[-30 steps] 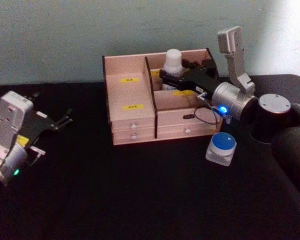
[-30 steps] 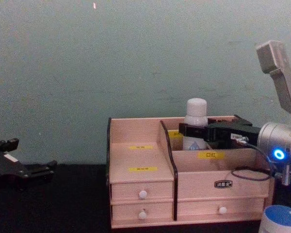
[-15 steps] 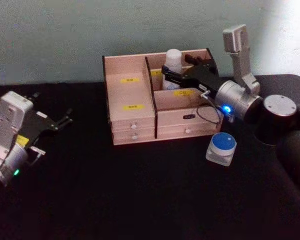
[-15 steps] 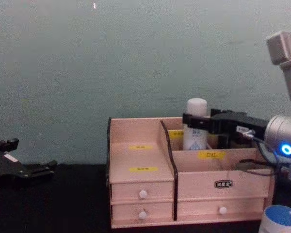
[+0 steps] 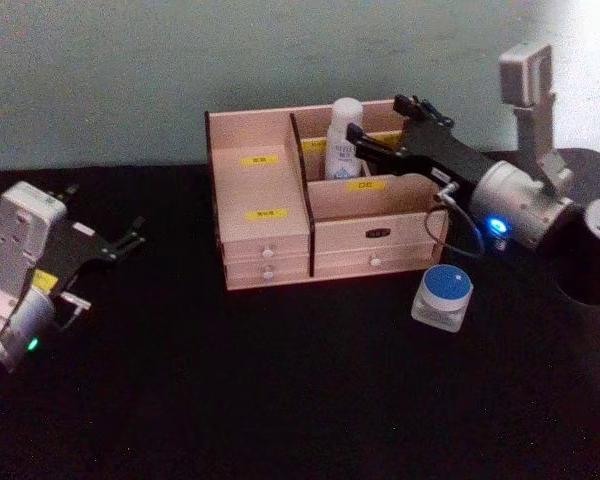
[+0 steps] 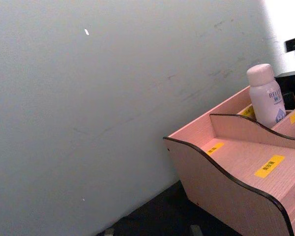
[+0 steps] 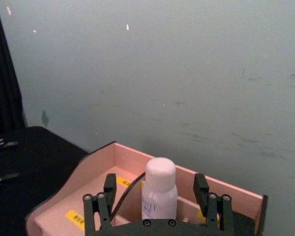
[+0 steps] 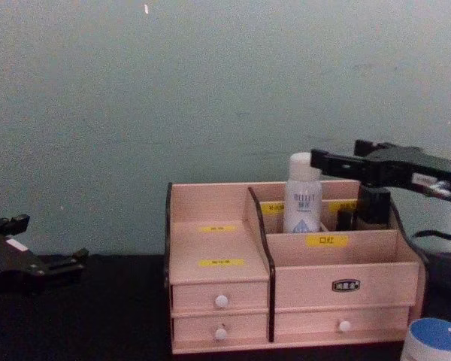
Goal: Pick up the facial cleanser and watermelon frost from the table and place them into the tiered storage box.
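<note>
The facial cleanser [image 5: 344, 125] is a white bottle with a white cap. It stands upright in a rear compartment of the tiered storage box [image 5: 265, 190], a pale pink wooden organiser with yellow labels. My right gripper [image 5: 378, 118] hovers open just above and to the right of the bottle, not touching it. The right wrist view shows the facial cleanser [image 7: 160, 189] beyond my spread fingers [image 7: 109, 187]. The watermelon frost [image 5: 443, 293], a small clear jar with a blue lid, sits on the black table right of the box's front. My left gripper [image 5: 132, 236] rests open at the far left.
The black table [image 5: 300, 390] spreads out in front of the box. A grey wall [image 8: 210, 90] stands close behind the tiered storage box [image 8: 210, 244]. The watermelon frost [image 8: 434, 338] sits below my right arm.
My right gripper has pulled back up and to the right, away from the bottle it was around. The bottle stays standing in the box. The left arm has not moved.
</note>
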`<action>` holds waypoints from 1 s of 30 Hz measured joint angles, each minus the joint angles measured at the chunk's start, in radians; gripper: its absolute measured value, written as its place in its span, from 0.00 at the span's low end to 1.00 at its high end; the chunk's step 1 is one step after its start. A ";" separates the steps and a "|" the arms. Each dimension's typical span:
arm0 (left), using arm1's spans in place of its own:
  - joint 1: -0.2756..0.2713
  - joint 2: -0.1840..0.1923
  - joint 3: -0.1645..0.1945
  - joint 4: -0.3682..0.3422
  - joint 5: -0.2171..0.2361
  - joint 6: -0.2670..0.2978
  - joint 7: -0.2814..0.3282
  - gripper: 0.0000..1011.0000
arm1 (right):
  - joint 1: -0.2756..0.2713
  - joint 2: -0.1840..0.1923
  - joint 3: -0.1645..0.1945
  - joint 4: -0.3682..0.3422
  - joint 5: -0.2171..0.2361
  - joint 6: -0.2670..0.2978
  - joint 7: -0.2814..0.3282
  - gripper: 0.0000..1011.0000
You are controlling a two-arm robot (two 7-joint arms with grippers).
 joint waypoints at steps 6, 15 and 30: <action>0.000 0.000 0.000 0.000 0.000 0.000 0.000 0.99 | -0.069 0.069 0.013 -0.112 0.026 0.037 0.004 0.99; 0.000 0.000 0.000 0.000 0.000 0.000 0.000 0.99 | -0.196 0.192 0.047 -0.266 0.077 0.103 0.008 0.99; 0.000 0.000 0.000 0.000 0.000 0.000 0.000 0.99 | -0.362 0.332 0.079 -0.383 0.156 0.183 0.002 0.99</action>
